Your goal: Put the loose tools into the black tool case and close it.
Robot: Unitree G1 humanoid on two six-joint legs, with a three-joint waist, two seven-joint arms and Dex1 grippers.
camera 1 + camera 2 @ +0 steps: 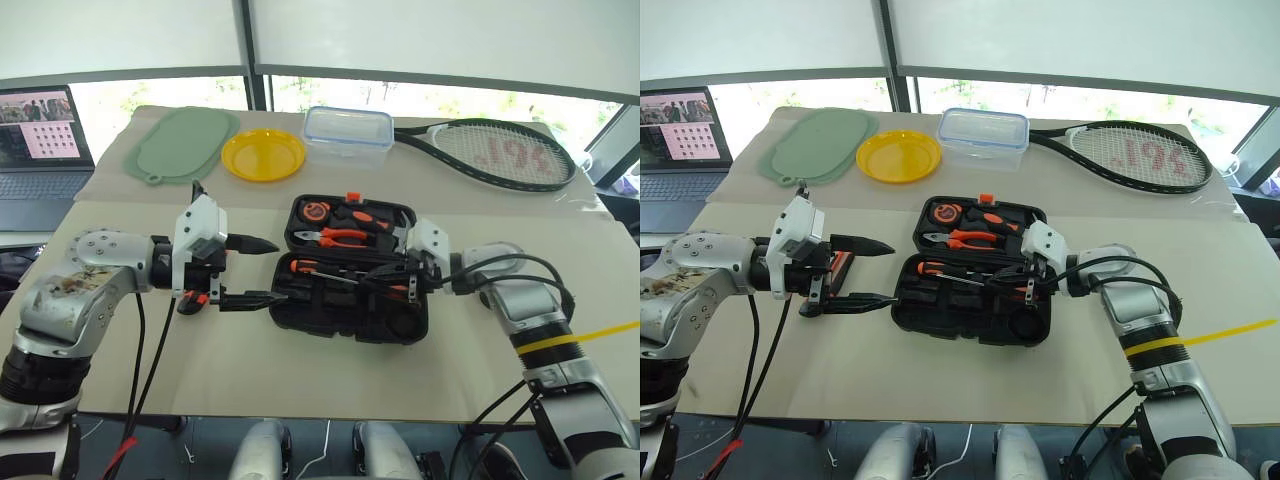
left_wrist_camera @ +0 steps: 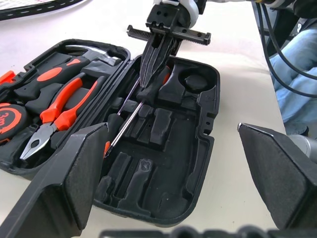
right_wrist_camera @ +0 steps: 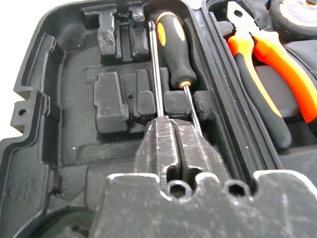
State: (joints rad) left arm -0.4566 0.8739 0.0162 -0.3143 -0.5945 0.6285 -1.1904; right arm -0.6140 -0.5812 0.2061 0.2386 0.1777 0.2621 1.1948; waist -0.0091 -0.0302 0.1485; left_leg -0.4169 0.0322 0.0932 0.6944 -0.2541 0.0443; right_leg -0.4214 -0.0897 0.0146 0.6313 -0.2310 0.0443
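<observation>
The black tool case [image 1: 350,268] lies open at centre frame on the surface [image 1: 300,380], pliers [image 1: 343,236] and tape measure [image 1: 316,211] seated in its far half. The right gripper [image 2: 154,62], jaws closed on a screwdriver [image 3: 156,74], lowers the shaft beside a second screwdriver [image 3: 171,47] already slotted. Released askew, the tool could ride over its neighbour and stop the lid shutting. At left of frame, the left gripper [image 1: 255,270] hovers with jaws wide above an orange tool [image 1: 840,268].

Table [image 1: 300,380]: open tool case [image 1: 350,322], mat [image 1: 185,143], plate [image 1: 263,155], box [image 1: 348,135], racket [image 1: 505,153].
</observation>
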